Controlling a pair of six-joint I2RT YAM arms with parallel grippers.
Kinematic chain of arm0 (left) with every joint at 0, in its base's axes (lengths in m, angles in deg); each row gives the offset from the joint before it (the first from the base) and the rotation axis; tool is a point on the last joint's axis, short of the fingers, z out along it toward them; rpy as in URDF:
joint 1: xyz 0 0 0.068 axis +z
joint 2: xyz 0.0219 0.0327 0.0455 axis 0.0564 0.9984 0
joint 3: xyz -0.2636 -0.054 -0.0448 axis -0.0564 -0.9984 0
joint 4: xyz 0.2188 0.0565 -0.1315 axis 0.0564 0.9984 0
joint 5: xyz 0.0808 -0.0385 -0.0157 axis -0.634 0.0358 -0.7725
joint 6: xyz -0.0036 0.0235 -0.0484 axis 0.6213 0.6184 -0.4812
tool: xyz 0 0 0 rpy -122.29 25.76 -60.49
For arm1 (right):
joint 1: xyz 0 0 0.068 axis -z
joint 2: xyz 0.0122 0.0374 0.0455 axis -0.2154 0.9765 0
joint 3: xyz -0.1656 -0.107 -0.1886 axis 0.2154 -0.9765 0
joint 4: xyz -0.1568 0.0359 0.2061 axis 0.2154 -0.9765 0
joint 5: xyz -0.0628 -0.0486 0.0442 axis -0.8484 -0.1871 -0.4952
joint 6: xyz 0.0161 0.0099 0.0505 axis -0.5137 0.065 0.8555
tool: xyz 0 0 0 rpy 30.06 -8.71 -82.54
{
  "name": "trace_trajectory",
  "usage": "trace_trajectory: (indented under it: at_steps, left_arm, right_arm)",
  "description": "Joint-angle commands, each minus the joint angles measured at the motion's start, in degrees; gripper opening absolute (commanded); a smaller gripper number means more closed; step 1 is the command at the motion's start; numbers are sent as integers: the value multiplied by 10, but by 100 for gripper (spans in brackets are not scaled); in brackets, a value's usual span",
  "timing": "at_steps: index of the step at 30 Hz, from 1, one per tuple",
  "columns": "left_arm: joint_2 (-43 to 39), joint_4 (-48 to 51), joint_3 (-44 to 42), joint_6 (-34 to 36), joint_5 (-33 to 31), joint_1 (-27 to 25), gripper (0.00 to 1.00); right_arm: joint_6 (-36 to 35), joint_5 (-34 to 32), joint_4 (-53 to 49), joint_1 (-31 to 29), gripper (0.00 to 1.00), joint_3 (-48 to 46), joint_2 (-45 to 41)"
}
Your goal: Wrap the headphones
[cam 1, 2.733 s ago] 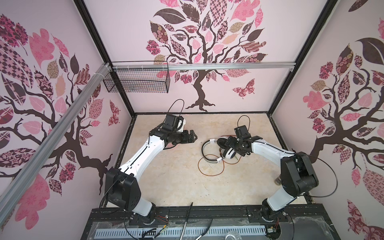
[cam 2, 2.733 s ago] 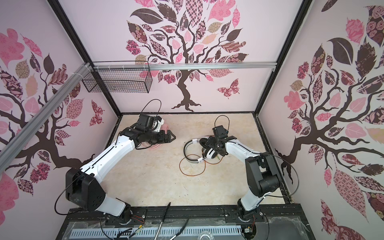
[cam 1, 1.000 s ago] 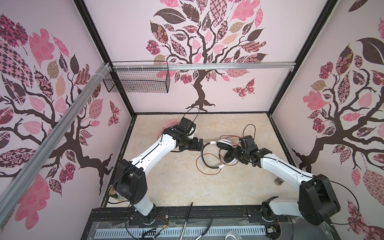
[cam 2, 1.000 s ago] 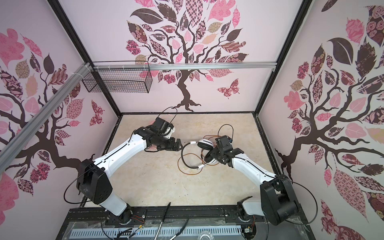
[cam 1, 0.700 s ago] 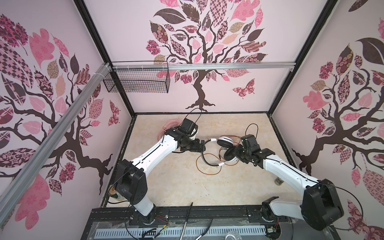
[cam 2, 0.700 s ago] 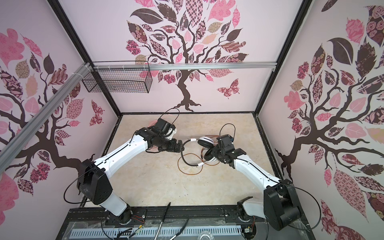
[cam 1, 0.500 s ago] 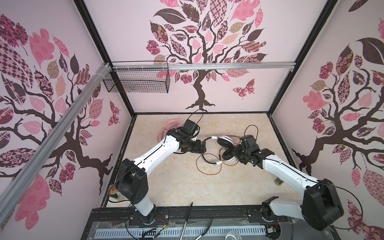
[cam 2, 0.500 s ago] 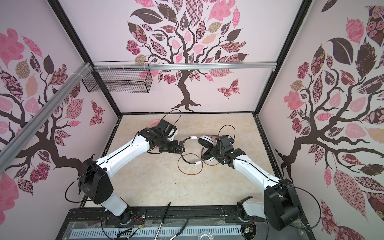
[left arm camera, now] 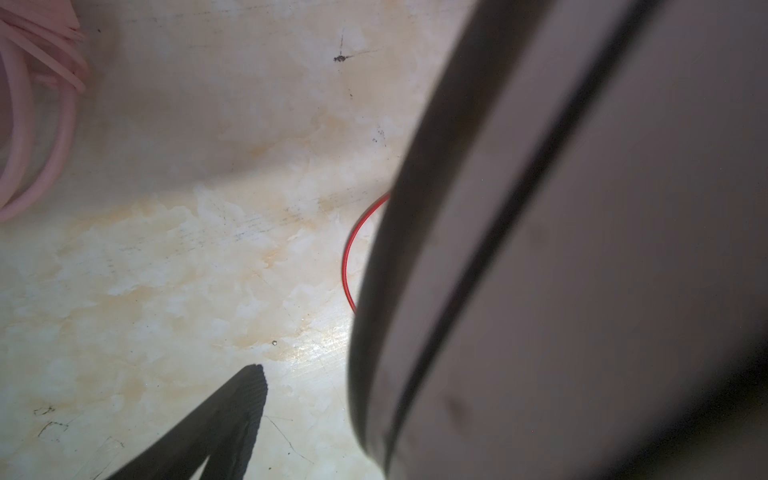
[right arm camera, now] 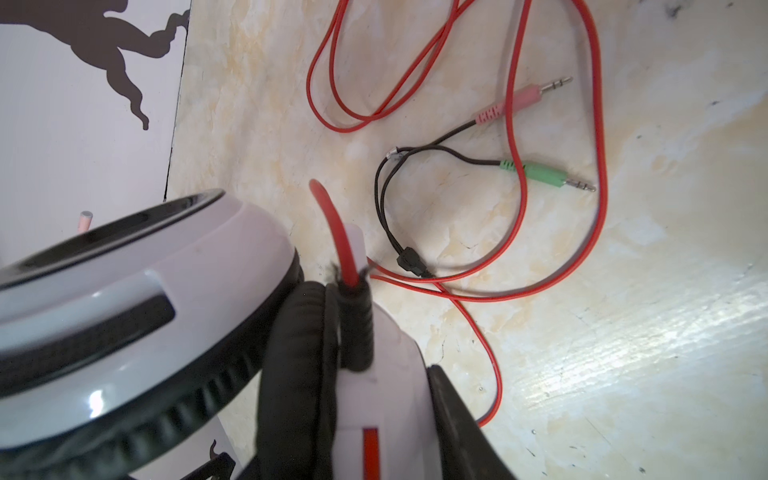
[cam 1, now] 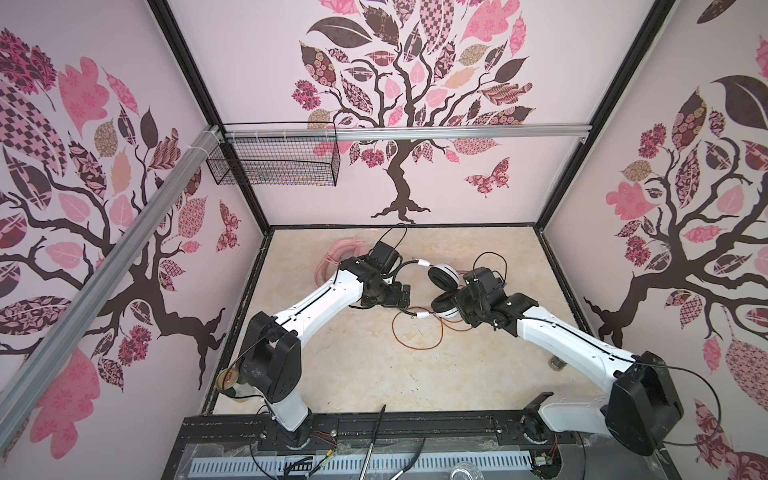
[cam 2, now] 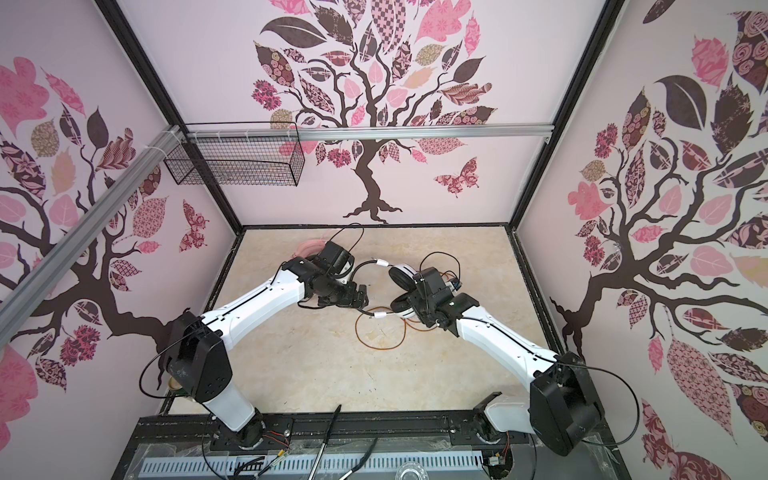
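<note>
Step in hand: winding the orange-red cord round the white-and-black headset; judged barely begun.
Right fingers: clamped on one earcup, headset raised on edge.
Left fingers: spread wide, holding nothing; headband just beside them, contact cannot be told.
Cord lie: slack loops on the counter below both pairs; green plug and pink plug free.
Method: pinch the cord close to the earcup, keep it taut, lay turns side by side.
Pink cord: coiled, behind the spread fingers.
</note>
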Motion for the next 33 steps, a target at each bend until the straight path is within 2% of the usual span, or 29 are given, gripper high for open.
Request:
trace_trajectory:
  at_steps: [1,8,11,14,16,20,21,31,32,33]
  left_arm:
    - [4,6,26,2,-9,-4,97]
    - [6,11,28,2,-26,-4,84]
    - [8,12,28,2,-33,-4,73]
    - [8,13,28,1,-44,-4,69]
    - [8,15,29,-1,-53,-5,70]
    - [3,9,33,-32,-93,-2,95]
    - [2,7,31,-52,-102,-1,97]
    - [-26,59,82,-171,-164,-1,97]
    - [-20,71,93,-176,-162,-2,97]
    - [-12,79,101,-173,-155,-1,92]
  right_arm:
    - [45,-29,34,-12,31,46,7]
    - [51,-47,36,-31,31,58,8]
    - [52,-51,37,-35,31,58,5]
    - [57,-59,39,-42,31,58,1]
    - [66,-75,40,-55,30,58,-1]
    - [80,-137,30,-92,30,78,1]
    - [82,-149,24,-98,30,86,5]
    - [91,-189,4,-105,31,101,13]
    - [91,-193,3,-105,31,99,8]
    - [91,-198,3,-105,31,97,4]
